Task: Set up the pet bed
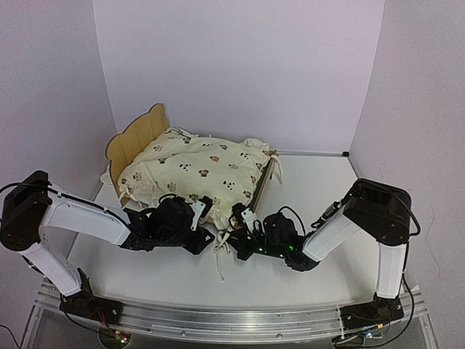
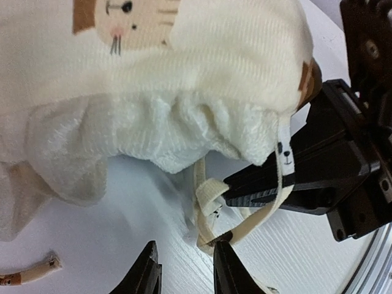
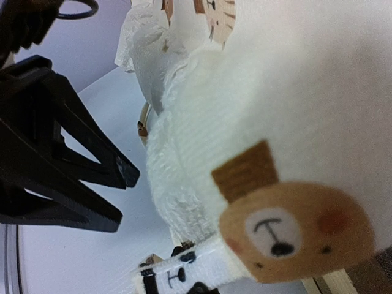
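The pet bed has a scalloped plywood headboard [image 1: 138, 134] at the back left and a side rail [image 1: 266, 182] on the right. A cream animal-print cover [image 1: 196, 171] is spread over it. Both grippers meet at the cover's near edge. In the left wrist view my left gripper [image 2: 187, 272] stands open just above the table, and a cream tie strap [image 2: 211, 202] touches its right fingertip [image 2: 228, 257]. My right gripper [image 2: 263, 184] is shut on a panda-print tie strap [image 2: 285, 156], which also shows in the right wrist view [image 3: 184, 272] under the bulging cover [image 3: 275, 92].
A loose cream tie [image 1: 218, 262] trails on the white table [image 1: 312, 189] in front of the grippers. Another strap end [image 2: 30, 272] lies at the lower left of the left wrist view. White walls close in the back and both sides.
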`<state>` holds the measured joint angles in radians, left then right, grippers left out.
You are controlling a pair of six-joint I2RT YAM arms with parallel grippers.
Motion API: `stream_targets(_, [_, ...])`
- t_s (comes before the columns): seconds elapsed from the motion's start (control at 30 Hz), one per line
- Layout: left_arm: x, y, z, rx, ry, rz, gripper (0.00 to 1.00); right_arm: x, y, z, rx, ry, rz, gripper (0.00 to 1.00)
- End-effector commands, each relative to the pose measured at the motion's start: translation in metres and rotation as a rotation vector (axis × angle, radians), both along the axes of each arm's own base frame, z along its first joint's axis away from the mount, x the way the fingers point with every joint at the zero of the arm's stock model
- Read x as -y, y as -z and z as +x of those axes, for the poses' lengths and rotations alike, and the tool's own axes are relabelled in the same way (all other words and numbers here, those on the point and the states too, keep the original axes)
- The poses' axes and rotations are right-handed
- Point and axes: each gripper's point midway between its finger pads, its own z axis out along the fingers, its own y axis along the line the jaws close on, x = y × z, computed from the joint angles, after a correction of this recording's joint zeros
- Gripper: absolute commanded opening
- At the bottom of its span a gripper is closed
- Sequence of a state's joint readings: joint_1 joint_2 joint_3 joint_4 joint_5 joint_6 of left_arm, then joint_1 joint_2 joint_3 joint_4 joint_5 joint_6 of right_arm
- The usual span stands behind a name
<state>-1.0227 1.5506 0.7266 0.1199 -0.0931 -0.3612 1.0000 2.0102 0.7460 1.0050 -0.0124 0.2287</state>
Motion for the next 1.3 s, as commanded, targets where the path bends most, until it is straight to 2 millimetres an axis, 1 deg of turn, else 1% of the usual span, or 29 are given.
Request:
stream_targets(0.0, [0.02, -0.011, 0.009, 0.023, 0.045, -0.022, 0.3, -0.012, -0.013, 0.0, 0.02, -0.027, 0.044, 0.0])
stream_targets(0.33, [0.029, -0.003, 0.018, 0.036, 0.044, -0.02, 0.29, -0.012, -0.012, 0.0, 0.011, -0.028, 0.048, 0.0])
stream_targets(0.43, [0.03, -0.002, 0.022, 0.039, 0.033, -0.009, 0.26, -0.012, -0.011, 0.0, 0.009, -0.027, 0.047, 0.0])
stream_targets(1.07, [0.043, -0.008, 0.025, 0.067, 0.066, -0.048, 0.24, -0.013, -0.01, 0.0, 0.0, -0.029, 0.05, 0.0])
stream_targets(1.17, [0.045, -0.006, 0.025, 0.063, 0.072, -0.041, 0.21, -0.013, -0.011, -0.001, 0.0, -0.029, 0.051, 0.0])
stream_targets(1.27, [0.045, -0.003, 0.024, 0.061, 0.075, -0.041, 0.15, -0.013, -0.011, 0.0, 0.0, -0.028, 0.053, 0.0])
